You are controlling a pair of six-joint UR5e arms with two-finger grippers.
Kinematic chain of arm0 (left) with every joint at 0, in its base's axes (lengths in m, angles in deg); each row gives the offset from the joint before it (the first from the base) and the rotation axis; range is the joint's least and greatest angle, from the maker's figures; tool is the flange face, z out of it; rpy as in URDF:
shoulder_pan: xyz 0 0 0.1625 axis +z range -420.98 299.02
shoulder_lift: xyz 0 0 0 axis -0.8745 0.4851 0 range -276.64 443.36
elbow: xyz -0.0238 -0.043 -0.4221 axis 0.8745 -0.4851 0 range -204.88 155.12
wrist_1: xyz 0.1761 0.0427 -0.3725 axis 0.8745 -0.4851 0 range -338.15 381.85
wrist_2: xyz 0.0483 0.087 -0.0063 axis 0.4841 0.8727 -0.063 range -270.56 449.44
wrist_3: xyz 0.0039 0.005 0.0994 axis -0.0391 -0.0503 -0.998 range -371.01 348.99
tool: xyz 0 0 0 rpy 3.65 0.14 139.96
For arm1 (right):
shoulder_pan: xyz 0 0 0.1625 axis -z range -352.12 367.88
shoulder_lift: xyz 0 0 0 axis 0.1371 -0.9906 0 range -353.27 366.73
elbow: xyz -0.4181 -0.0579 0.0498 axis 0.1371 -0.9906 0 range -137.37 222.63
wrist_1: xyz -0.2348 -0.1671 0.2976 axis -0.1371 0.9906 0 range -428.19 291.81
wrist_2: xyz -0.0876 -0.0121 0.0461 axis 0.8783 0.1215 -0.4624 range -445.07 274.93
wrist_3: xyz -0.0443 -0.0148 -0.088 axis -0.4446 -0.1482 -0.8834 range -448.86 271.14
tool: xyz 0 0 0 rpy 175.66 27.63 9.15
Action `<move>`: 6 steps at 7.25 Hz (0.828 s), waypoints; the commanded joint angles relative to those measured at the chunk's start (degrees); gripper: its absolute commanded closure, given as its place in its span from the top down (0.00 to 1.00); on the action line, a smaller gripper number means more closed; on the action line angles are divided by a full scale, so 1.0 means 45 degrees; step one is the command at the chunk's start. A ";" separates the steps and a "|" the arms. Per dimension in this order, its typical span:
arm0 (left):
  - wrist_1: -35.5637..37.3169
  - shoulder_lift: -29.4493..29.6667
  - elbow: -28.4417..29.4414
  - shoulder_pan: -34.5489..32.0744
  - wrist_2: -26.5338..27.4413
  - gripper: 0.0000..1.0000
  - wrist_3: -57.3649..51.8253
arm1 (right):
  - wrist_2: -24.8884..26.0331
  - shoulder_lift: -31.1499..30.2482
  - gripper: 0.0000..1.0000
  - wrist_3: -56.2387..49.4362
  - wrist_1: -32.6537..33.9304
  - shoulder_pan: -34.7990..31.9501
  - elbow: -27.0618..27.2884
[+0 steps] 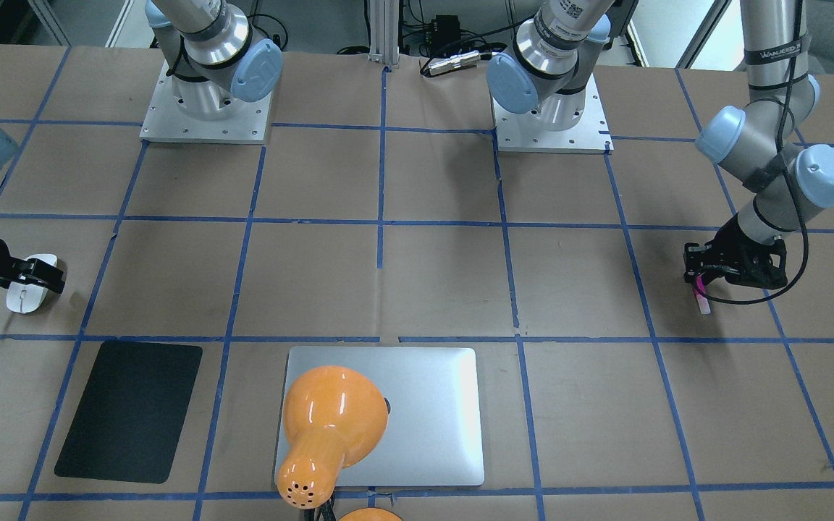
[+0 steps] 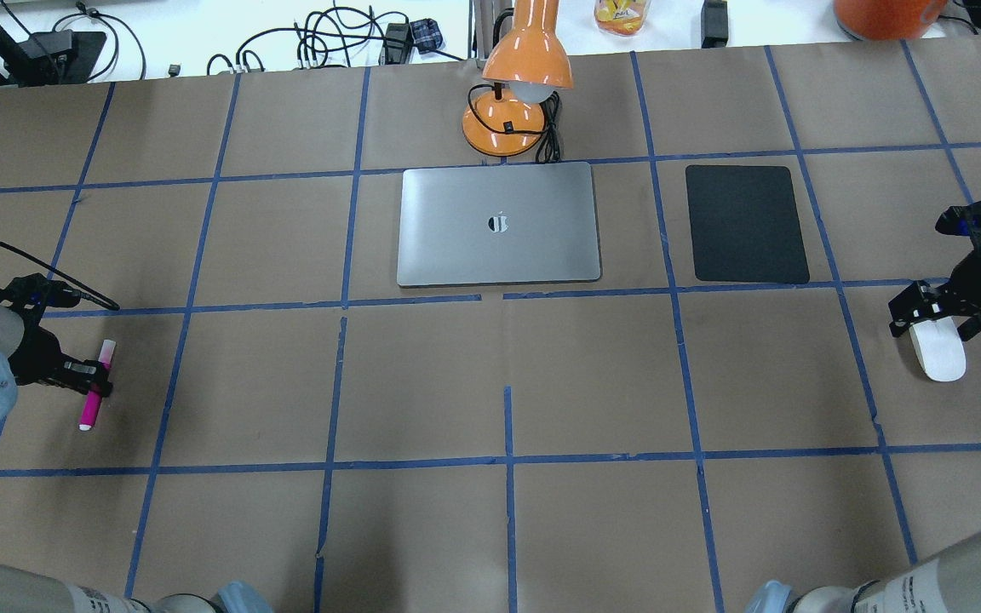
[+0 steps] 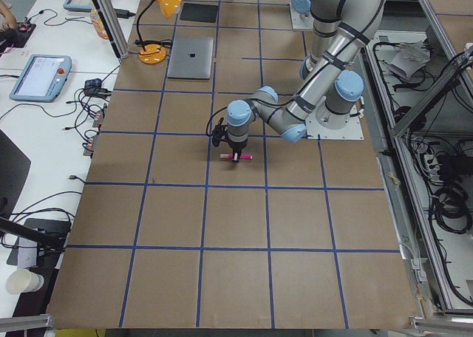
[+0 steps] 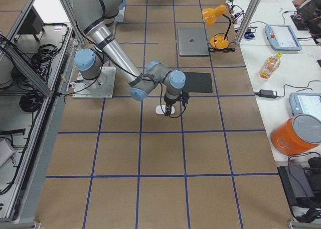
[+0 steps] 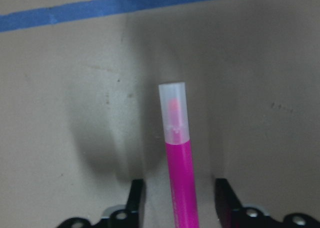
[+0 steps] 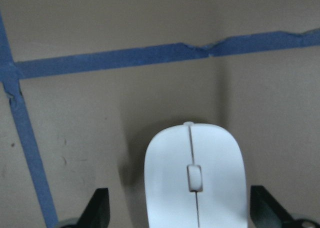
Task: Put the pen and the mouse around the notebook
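Left gripper straddles the pen near the tabletop's left edge, jaws narrowly parted across its width. Right gripper straddles the mouse near the right edge, jaws wide. Notebook lies far-centre, between them.

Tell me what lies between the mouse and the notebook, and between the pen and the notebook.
A flat black mat lies on the table between the mouse and the notebook, beside the notebook's right edge. Between the pen and the notebook, only bare table shows.
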State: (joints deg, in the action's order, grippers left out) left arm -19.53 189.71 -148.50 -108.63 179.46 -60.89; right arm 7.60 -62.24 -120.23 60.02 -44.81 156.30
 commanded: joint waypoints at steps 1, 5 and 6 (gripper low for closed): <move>-0.0275 -0.0311 -0.0088 -0.0018 -0.0102 0.00 0.1422 | 0.0109 0.0054 1.00 -0.0138 0.0142 -0.0009 -0.0025; -0.3924 -0.2613 0.0087 -0.2483 -0.2095 0.00 0.9143 | 0.0441 -0.0141 0.37 -0.0080 -0.0053 -0.0009 -0.0006; -0.3929 -0.2947 0.0088 -0.3852 -0.2076 0.00 1.2012 | 0.0441 -0.0142 0.31 -0.0080 -0.0072 -0.0009 -0.0006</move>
State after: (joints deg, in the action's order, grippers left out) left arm -35.64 178.90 -148.16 -118.49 170.49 -22.24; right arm 9.58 -62.72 -120.63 59.86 -44.86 156.24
